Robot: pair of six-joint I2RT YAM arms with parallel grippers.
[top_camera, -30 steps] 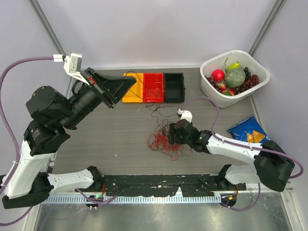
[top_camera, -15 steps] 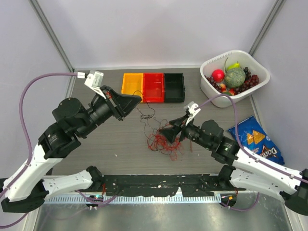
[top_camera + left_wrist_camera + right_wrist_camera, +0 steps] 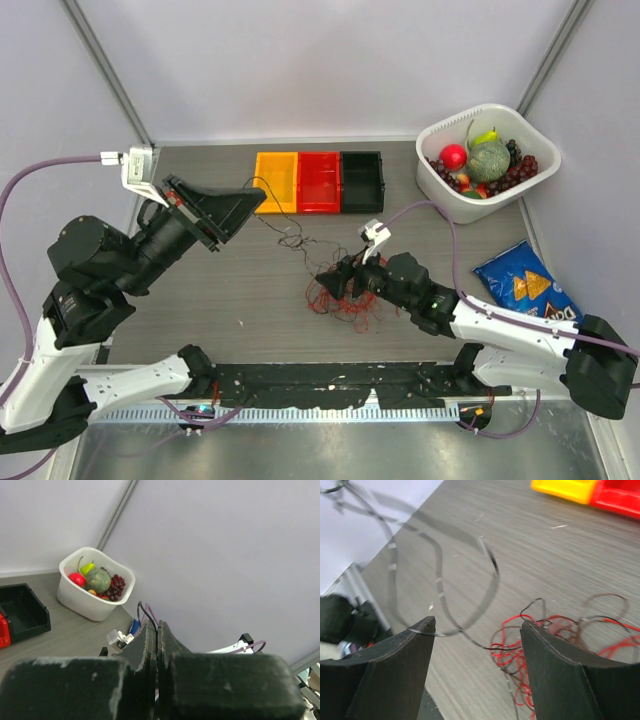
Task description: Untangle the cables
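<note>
Several hair-thin cables (image 3: 347, 297) lie in a loose curly heap at the centre of the bench (image 3: 220, 290), mostly red with some dark ones mixed in. In the right wrist view the red loops (image 3: 520, 642) sit on the grey wood grain toward the lower right.

One dark strand (image 3: 292, 236) leads away from the heap toward the upper left. It crosses the front edge of the orange bin (image 3: 277, 183) and ends at the tip of the left pincer (image 3: 262, 192). That pincer's fingers are pressed together on it, and the left wrist view shows no gap at the tip (image 3: 157, 626). The same strand hangs blurred in the air in the right wrist view (image 3: 440, 580).

The right pincer (image 3: 330, 278) is raised well above the left edge of the heap with its fingers spread wide (image 3: 477, 625). Whether it touches a wire cannot be told.

Behind the heap, the orange bin, a red bin (image 3: 320, 182) and a black bin (image 3: 362, 181) stand touching in a row. A white basket (image 3: 455, 208) of fruit stands at the upper right, and a blue chip bag (image 3: 525, 285) lies at the right edge.
</note>
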